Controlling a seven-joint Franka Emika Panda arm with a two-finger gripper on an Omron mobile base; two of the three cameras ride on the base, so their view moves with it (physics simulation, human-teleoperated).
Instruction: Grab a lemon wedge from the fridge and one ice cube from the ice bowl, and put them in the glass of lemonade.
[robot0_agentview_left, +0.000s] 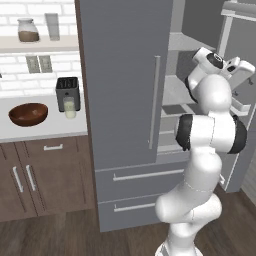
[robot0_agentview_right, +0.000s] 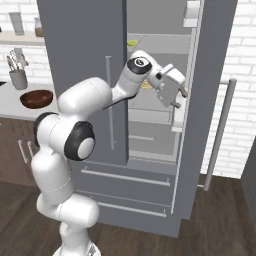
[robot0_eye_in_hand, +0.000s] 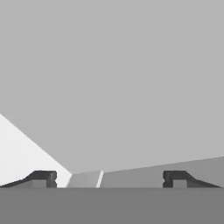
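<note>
A white brick wall (robot0_agentview_left: 15, 10) backs the kitchen, and a pale shelf (robot0_agentview_left: 37, 44) runs across it. The white counter (robot0_agentview_left: 50, 125) lies below that shelf, with two grey outlets (robot0_agentview_left: 39, 63) on the wall between them. Under the counter stand dark brown cabinets (robot0_agentview_left: 45, 175) with silver bar handles (a drawer front above the doors). Below the cabinets, dark wood plank flooring (robot0_agentview_left: 50, 235) spreads out.

We see the fridge (robot0_agentview_left: 125, 100) right of the counter (robot0_agentview_left: 40, 127). On the counter, the ice bowl (robot0_agentview_left: 28, 114) sits left of the glass of lemonade (robot0_agentview_left: 69, 107), just before the toaster (robot0_agentview_left: 67, 89).
</note>
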